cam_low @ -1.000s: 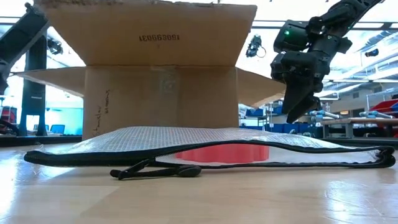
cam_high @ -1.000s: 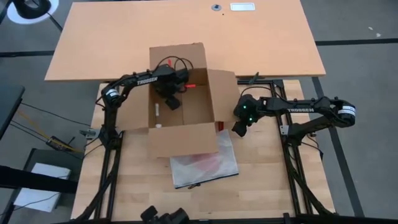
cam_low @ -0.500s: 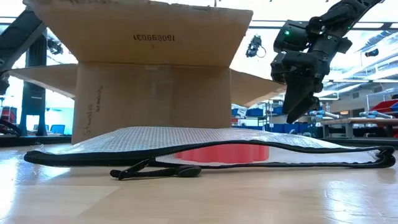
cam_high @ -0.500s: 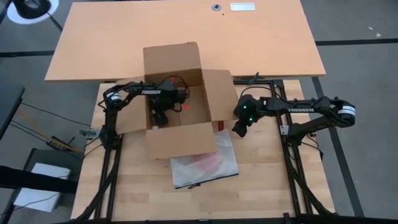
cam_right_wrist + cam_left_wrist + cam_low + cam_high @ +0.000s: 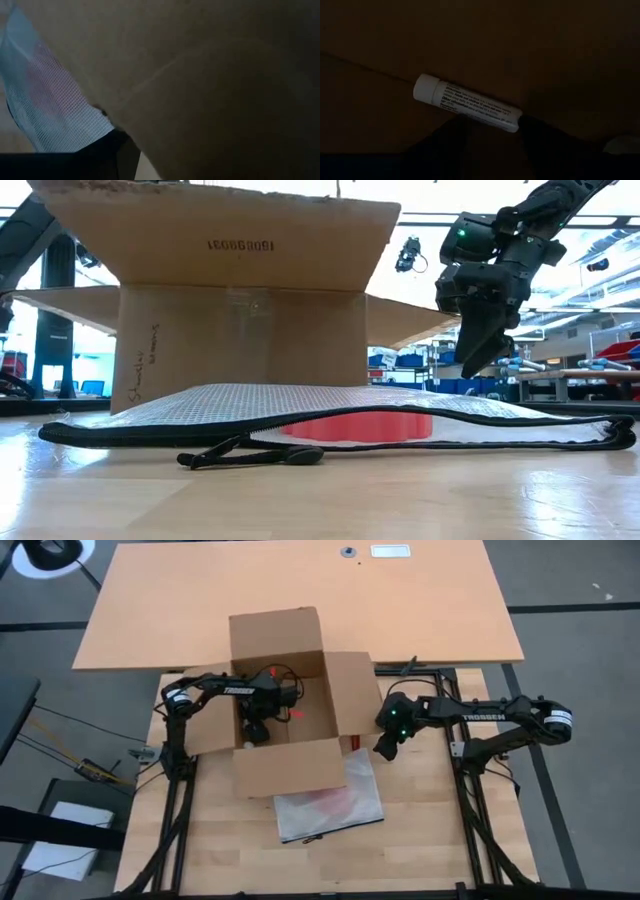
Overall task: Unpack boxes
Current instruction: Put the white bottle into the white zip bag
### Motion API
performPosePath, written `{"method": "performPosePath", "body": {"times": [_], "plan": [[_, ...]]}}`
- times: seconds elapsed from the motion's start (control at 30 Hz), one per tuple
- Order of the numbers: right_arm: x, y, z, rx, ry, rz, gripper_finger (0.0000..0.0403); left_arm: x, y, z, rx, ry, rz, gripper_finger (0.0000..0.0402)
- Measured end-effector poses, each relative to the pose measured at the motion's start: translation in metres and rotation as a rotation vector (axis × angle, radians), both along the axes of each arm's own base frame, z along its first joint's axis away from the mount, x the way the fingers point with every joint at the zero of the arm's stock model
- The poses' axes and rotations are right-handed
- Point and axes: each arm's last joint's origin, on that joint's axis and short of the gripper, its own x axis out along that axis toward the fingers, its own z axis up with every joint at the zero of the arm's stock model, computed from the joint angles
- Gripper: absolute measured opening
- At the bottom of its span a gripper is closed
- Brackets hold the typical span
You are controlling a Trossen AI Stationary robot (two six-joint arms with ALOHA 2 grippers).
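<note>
The brown cardboard box (image 5: pixel 300 755) stands open on the table with its flaps spread; in the low view its near wall (image 5: pixel 240 345) rises behind the bag. My left gripper (image 5: pixel 254 730) is down inside the box, near its left wall. It is open, and its fingers (image 5: pixel 451 134) stand on either side of one end of a small white tube (image 5: pixel 465 104) lying flat on the box floor. I cannot tell whether they touch it. My right gripper (image 5: pixel 384 746) hangs above the table just off the box's right flap (image 5: pixel 356 690), pointing down.
A clear mesh zip bag (image 5: pixel 330 805) with a red item inside lies flat on the table in front of the box, its zipper pull (image 5: pixel 250 452) toward the near edge. A larger brown tabletop (image 5: pixel 300 590) lies beyond the box. Bare wood shows near the bag.
My left gripper has gone from the middle of the box down toward its near left corner and now sits over the white tube. The box has slid a little toward the table's left and near edges. My right arm has kept still.
</note>
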Motion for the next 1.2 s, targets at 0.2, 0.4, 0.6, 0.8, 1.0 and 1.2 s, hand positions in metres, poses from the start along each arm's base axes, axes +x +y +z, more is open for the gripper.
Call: {"method": "performPosePath", "body": {"times": [0.2,0.4,0.6,0.8,1.0,1.2], "plan": [[0.000,0.000,0.000,-0.001,0.000,0.000,0.0224,0.000,0.000,0.003,0.005,-0.031,0.033,0.0198],[0.000,0.000,0.000,-0.001,-0.002,0.000,0.0227,0.005,0.004,0.001,0.097,-0.131,0.247,0.0197],[0.000,0.000,0.000,-0.001,0.000,-0.001,0.0225,0.006,0.005,0.002,0.141,-0.132,0.286,0.0197],[0.000,0.000,0.000,0.000,0.000,-0.001,0.0226,0.016,0.012,0.020,0.185,-0.137,0.323,0.0197],[0.000,0.000,0.000,-0.001,0.000,0.000,0.0224,0.019,0.017,0.041,0.279,-0.104,0.358,0.0197],[0.000,0.000,0.000,-0.001,0.000,0.000,0.0226,0.013,0.013,0.045,0.214,-0.004,0.221,0.0197]]}}
